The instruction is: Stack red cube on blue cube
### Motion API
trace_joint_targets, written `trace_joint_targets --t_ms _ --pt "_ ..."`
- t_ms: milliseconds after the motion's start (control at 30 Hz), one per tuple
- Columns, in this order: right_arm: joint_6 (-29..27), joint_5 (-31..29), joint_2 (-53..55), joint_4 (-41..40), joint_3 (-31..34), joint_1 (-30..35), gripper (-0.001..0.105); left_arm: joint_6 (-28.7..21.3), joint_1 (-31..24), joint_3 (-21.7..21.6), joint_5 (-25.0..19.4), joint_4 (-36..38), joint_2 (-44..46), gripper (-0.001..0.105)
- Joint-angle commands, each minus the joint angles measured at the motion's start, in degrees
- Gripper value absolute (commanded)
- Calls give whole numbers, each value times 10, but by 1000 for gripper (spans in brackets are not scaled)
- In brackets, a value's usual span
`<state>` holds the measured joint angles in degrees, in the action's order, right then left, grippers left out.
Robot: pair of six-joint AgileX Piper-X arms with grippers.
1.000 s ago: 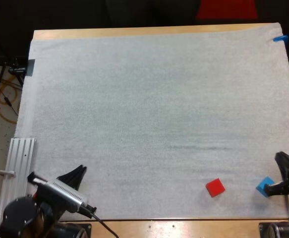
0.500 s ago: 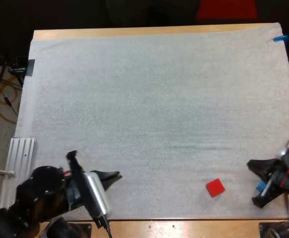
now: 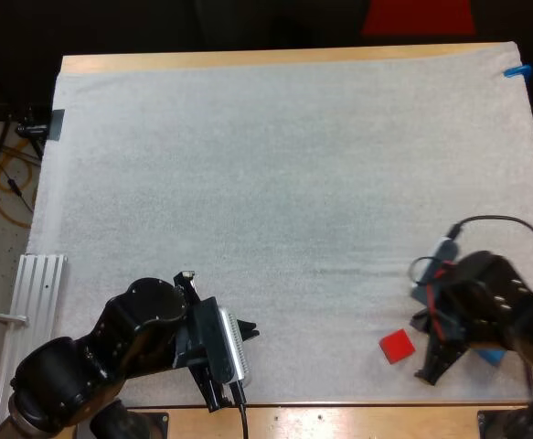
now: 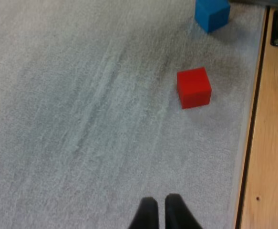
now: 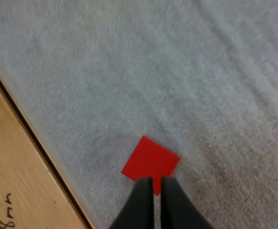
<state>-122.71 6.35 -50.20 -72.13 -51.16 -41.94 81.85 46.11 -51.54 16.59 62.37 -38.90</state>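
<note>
Hovering at the red cube's (image 5: 150, 162) edge, right pincer (image 5: 156, 181) is closed empty; left pincer (image 4: 160, 200) likewise.

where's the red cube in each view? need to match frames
High: red cube near the mat's near edge, left of the right gripper.
Left wrist: red cube near the blue cube, by the mat edge.
Right wrist: red cube just ahead of the right gripper.
Shared landmark: mat edge against wooden table.
</note>
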Motion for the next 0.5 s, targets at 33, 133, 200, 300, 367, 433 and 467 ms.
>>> trace_joint_targets --t_ms 33,133,200,300,367,433,467 --pt "-3 -17 -20 -2 3 -7 0 -6 4 -3 4 -8 3 0" --pt "-2 -30 -53 -2 10 -9 12 -6 4 -3 4 -3 3 0" --pt "0 -30 -66 -2 10 -9 29 -6 4 -3 4 -1 3 0" --pt "13 -27 -82 2 10 -9 66 -6 4 -3 4 -1 3 0" --pt "30 -26 -94 10 12 -9 77 -6 4 -3 4 -1 3 0" --pt "58 -26 -108 26 18 -9 78 -6 4 -3 4 -1 3 0" --pt "67 -26 -113 29 21 -9 78 -6 4 -3 4 -1 3 0"
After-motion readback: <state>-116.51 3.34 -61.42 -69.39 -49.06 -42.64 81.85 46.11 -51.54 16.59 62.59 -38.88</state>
